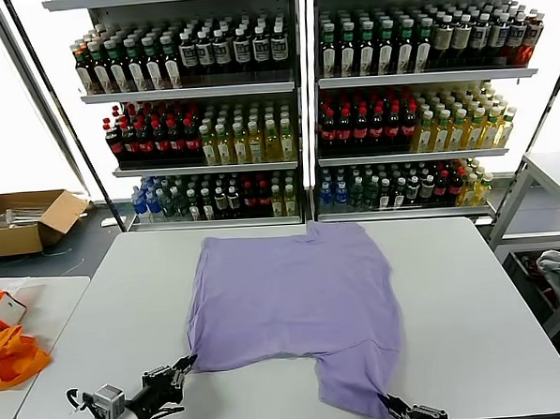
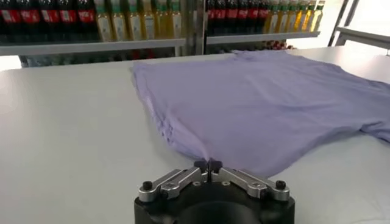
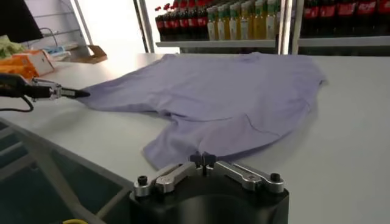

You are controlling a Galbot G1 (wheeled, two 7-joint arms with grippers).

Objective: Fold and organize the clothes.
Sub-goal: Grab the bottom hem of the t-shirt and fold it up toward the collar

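A lavender T-shirt lies spread plain side up on the white table, with one near part hanging toward the front edge. At the shirt's near left corner my left gripper is shut on the cloth; the left wrist view shows its tips pinched together on the shirt. My right gripper sits at the near right tip of the shirt by the table's front edge. Its tips are shut on the edge of the shirt. The left gripper also shows far off in the right wrist view.
Shelves of bottled drinks stand behind the table. An orange bag lies on a side table to the left, and a cardboard box sits on the floor beyond it. A second table stands to the right.
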